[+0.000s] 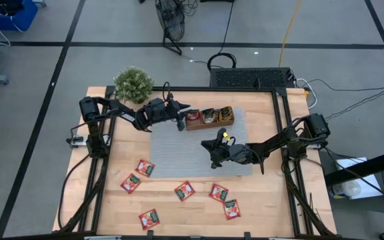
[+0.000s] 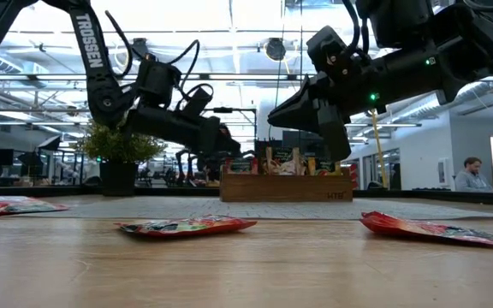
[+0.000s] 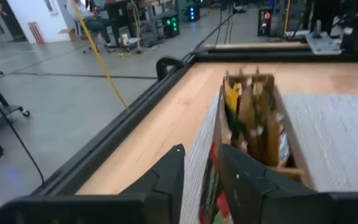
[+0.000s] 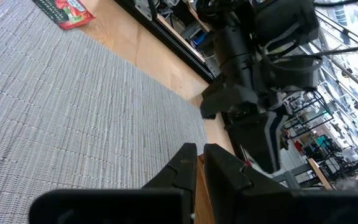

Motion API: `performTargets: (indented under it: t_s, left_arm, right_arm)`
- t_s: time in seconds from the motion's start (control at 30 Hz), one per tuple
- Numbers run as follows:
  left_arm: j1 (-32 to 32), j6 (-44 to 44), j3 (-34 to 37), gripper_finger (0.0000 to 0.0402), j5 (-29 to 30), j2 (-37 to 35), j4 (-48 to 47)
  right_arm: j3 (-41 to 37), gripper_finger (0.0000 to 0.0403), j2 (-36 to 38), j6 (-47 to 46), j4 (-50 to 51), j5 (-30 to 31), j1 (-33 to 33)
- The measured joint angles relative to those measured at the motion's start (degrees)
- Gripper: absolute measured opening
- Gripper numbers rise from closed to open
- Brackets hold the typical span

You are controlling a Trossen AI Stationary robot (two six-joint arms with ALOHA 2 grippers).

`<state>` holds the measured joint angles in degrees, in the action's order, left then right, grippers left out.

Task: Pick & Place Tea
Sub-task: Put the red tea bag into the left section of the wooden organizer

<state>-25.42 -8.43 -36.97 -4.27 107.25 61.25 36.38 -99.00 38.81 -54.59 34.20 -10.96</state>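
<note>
The wooden tray (image 1: 209, 119) stands at the far edge of the grey mat (image 1: 199, 157), with tea packets upright in its compartments (image 3: 253, 118). My left gripper (image 1: 184, 113) hovers at the tray's left end, open; a red tea packet (image 3: 212, 183) stands in the end compartment, seen in the gap between its fingers. My right gripper (image 1: 209, 145) hangs shut above the middle of the mat, nothing between its fingers (image 4: 199, 152). Several red tea packets (image 1: 184, 191) lie flat on the bare wood near the front edge.
A small potted plant (image 1: 134, 83) stands at the table's far left corner, behind my left arm. Black frame rails run along the table's left and right sides (image 1: 292, 180). A person sits in the room far behind the table (image 2: 471, 174).
</note>
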Motion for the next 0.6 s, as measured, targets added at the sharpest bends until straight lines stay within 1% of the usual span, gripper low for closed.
performTargets:
  t_s: [0.07, 0.17, 0.23, 0.33, 0.4, 0.47, 0.6]
  left_arm:
    - [1.0, 0.0, 0.0, 0.0112, 0.1, -1.0, 0.5]
    - [3.3, -0.1, 0.0, 0.0122, -0.4, -4.4, 0.1]
    - [5.6, -1.7, 0.0, 0.0124, -2.3, -7.7, 0.1]
    - [10.5, -5.0, 0.0, 0.0121, -5.1, -13.9, -3.0]
    - [13.8, -7.2, 0.0, 0.0118, -4.9, -18.4, -7.2]
    - [16.7, -7.7, 0.0, 0.0118, -3.2, -22.7, -12.4]
    - [20.6, -6.4, 0.0, 0.0118, -1.7, -29.4, -20.8]
  right_arm:
    - [0.0, 0.0018, 0.0, 0.0, 0.0, 0.0, 0.0]
    - [0.0, 0.0018, 0.0, -0.4, 0.0, 0.0, 0.0]
    - [0.0, 0.0018, 0.0, -1.0, 0.2, 0.0, 0.0]
    - [0.0, 0.0018, 0.0, -3.3, 0.1, 0.0, 0.0]
    - [0.0, 0.0018, 0.0, -6.1, 0.0, 0.0, -0.3]
    - [0.0, 0.0018, 0.3, -7.9, 0.1, 0.0, -1.0]
    - [0.0, 0.0018, 1.3, -6.6, -0.2, 0.0, -3.7]
